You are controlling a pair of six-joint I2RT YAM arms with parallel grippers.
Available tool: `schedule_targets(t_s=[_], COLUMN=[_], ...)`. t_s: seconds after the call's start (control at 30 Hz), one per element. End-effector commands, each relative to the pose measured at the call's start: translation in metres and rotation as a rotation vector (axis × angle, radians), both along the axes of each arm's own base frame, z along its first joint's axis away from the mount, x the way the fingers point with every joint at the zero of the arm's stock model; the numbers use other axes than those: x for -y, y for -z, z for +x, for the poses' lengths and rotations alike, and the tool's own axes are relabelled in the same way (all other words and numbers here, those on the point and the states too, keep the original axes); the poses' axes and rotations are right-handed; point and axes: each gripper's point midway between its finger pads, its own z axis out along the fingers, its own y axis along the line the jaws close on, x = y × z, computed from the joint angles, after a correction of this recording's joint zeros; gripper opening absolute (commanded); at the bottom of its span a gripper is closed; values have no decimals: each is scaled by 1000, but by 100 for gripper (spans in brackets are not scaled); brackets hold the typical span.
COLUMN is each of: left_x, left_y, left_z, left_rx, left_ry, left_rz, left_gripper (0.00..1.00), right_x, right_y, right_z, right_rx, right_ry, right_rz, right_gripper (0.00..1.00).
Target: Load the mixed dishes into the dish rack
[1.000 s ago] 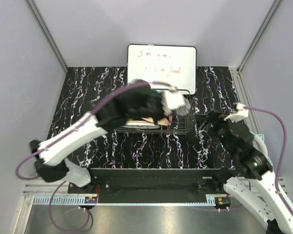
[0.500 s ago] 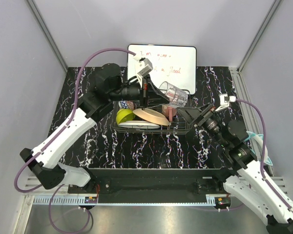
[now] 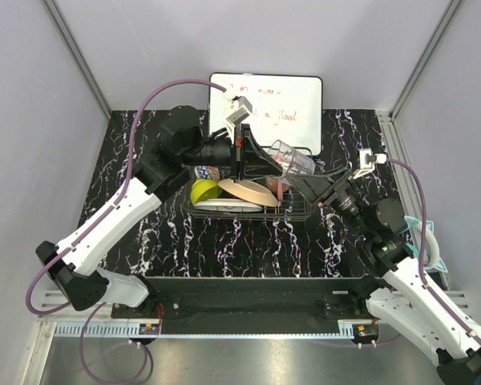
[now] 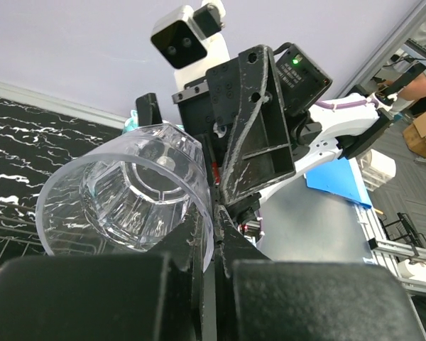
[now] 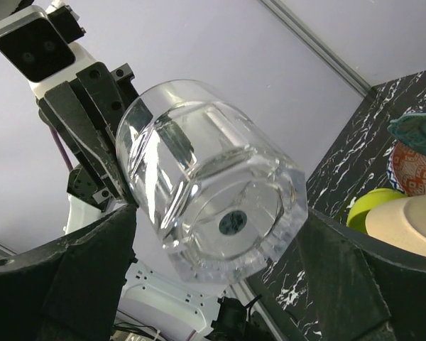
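The left gripper (image 3: 260,158) pinches the rim of the glass (image 3: 293,160) between its fingers, one inside the mouth and one outside; the glass lies tilted on its side in the air above the right end of the rack (image 3: 293,213); the right gripper (image 3: 311,184) faces its thick base with fingers spread wide to either side, apart from it; in the rack lie a green bowl (image 3: 203,191), a peach plate (image 3: 248,191) and a pink mug (image 3: 279,189); a whiteboard (image 3: 264,108) stands behind.
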Motion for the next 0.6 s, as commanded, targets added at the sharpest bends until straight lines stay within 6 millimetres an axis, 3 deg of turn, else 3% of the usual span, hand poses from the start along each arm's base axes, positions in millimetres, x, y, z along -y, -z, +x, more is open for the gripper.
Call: schedule_targets(t_s=[0.0,0.27,0.5,0.57], left_x=[-2,-5,-6,-6], left_y=[-18,-4,12,23], left_z=[-11,-16,-15,-14], left_rx=[39,5,-21,-40], left_ry=[52,55,42,36], left_rz=[-66,-50,-28,-11], left_gripper=[0,0,0,0], right_x=[-5,1,10,13], right_y=[-17,-27,-36,-42], right_z=[-1,10,10,7], right_rx=[60,92,114,138], right_ry=[-37,-33,-56,-53], right_rz=[66,151,183,185], right_gripper=[100,100,61,61])
